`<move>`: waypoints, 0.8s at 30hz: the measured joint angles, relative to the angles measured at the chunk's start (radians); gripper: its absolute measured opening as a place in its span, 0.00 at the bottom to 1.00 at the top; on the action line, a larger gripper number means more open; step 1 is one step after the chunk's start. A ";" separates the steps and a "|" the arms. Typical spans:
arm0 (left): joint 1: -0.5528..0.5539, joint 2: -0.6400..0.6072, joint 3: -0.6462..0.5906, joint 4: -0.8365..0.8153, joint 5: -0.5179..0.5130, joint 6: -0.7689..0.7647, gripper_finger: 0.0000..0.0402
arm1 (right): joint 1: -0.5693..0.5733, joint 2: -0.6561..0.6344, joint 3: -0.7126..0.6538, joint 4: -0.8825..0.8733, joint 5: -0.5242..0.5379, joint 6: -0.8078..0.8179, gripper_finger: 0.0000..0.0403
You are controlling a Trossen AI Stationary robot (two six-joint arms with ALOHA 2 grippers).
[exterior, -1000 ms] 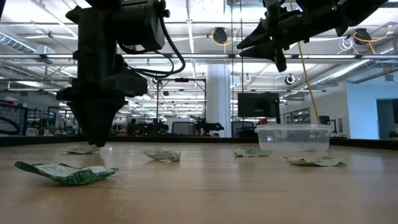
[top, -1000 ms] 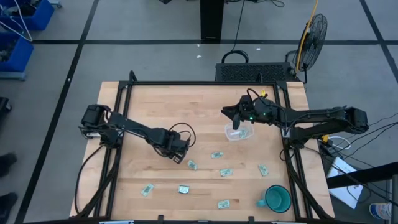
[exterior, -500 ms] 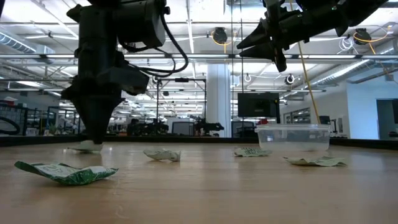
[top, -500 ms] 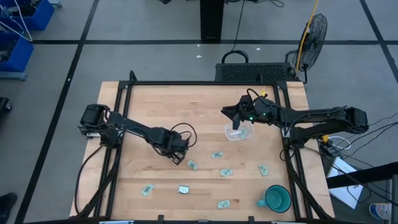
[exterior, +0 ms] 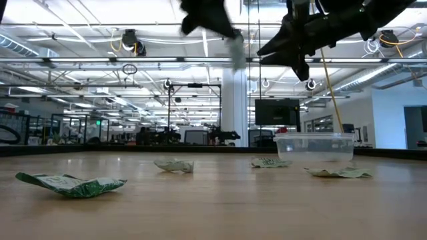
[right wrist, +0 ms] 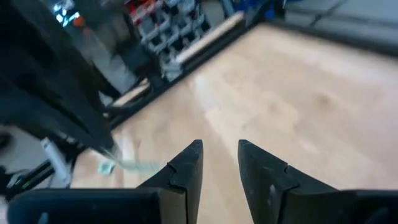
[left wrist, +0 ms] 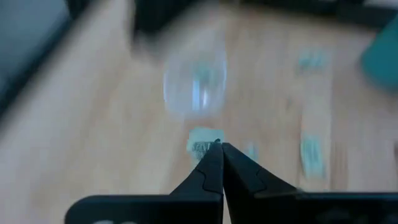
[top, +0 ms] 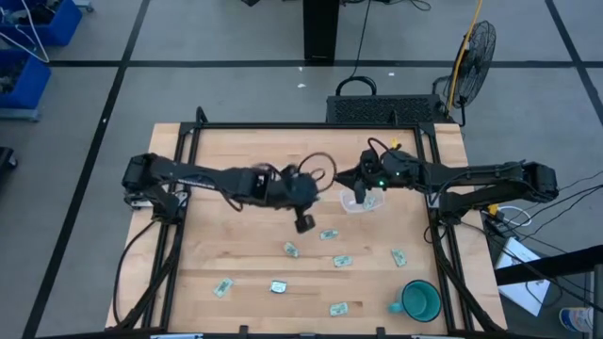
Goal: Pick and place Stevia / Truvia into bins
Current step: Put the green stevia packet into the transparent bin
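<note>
Since the earlier high view, the left arm has swung from the table's left-centre toward the middle, and its gripper [top: 303, 222] now hangs above the pale wooden table [top: 236, 151], near the small clear rounded plastic tub [top: 356, 202]. Its fingers are pressed together on a small pale green and white paper sachet [left wrist: 200, 142], which shows at their tips in the left wrist view; the tub lies beyond the tips, well short of directly beneath them. The right gripper [top: 359, 185] hovers over the tub's far edge, fingers spread and empty in its own wrist view. Judged risks, largest first: the two arms converge on the same tub, so the left gripper's approach may strike the right gripper or arm; that contact could also knock the light tub off its spot. Next, the sachet is pinched only by an edge at the fingertips, so a fast swing could shed it short of the tub. Smallest, a release at the rim would let the flat packet slide outside. Several loose sachets [top: 342, 260] remain scattered on the table's front half, near the teal handled mug [top: 418, 300].
</note>
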State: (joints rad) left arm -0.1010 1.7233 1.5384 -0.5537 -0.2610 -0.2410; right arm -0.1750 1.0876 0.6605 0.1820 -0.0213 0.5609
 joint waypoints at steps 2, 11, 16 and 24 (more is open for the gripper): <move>0.016 -0.002 0.029 0.056 -0.002 0.061 0.00 | 0.000 -0.002 0.000 -0.043 -0.047 0.033 0.23; 0.102 0.013 0.050 0.013 0.060 0.064 0.00 | 0.092 -0.024 0.000 -0.495 -0.241 0.185 0.23; 0.133 0.103 0.049 0.129 0.175 0.061 0.00 | 0.179 -0.024 0.000 -0.653 -0.218 0.268 0.23; 0.129 0.273 0.056 0.358 0.220 0.056 0.00 | 0.265 -0.034 0.000 -0.775 -0.214 0.404 0.23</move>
State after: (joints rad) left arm 0.0284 1.9958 1.5948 -0.1955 -0.0407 -0.1845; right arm 0.0897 1.0534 0.6601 -0.5932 -0.2353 0.9652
